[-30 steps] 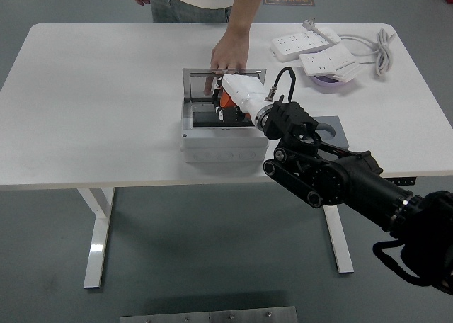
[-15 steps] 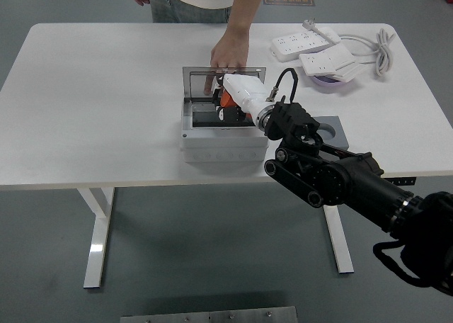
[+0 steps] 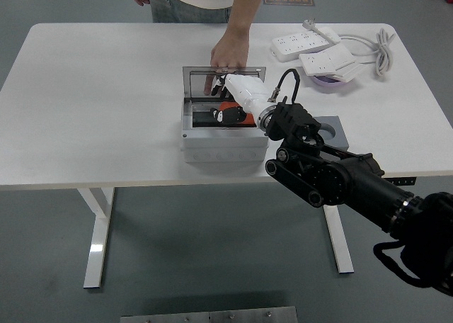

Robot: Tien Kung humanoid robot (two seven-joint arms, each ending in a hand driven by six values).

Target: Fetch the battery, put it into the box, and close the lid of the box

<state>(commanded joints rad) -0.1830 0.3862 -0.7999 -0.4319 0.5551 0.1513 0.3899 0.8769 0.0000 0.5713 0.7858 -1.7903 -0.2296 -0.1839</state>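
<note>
The grey box (image 3: pixel 224 144) stands open at the table's middle. Its lid (image 3: pixel 195 82) is upright behind it, and a person's hand (image 3: pixel 229 54) steadies the lid's top edge from the far side. The orange and black battery (image 3: pixel 230 114) lies inside the box. My right hand (image 3: pixel 221 86), white with a black arm behind it, hovers over the box's back right part, just above the battery. Its fingers are relaxed and hold nothing. The left arm does not show.
A grey block with a round hole (image 3: pixel 333 129) sits right of the box, partly behind my forearm. Two white power strips (image 3: pixel 306 42) with a cable (image 3: pixel 383 50) and a purple bowl (image 3: pixel 328 83) lie at the back right.
The battery has left my right hand and now lies in the box. The hand has stayed about where it was. The person's hand has stayed on the lid.
</note>
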